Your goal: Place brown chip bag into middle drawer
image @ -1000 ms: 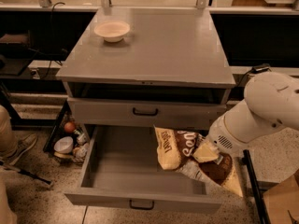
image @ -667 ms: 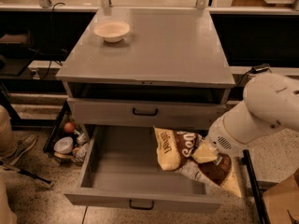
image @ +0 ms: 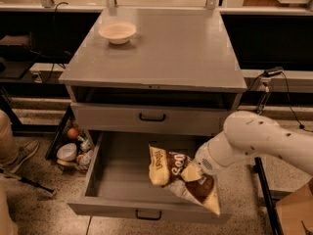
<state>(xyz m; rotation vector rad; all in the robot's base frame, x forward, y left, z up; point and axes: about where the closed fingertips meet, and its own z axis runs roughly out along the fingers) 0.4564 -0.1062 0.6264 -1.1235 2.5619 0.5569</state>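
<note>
Since brown chip bag (image: 172,169) lies diag over right half of open middle drawer (image: 120,177), long axis back-left to front-right, front end overlapping the front rim, gripper (image: 197,172) sits at bag's right-mid. Can't tell gripper state, it's hidden. Prob needs nudge back-left.

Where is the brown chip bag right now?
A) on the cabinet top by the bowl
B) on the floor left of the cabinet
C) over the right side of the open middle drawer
C: the brown chip bag sits over the right side of the pulled-out middle drawer, with the gripper at its upper right edge.
</note>
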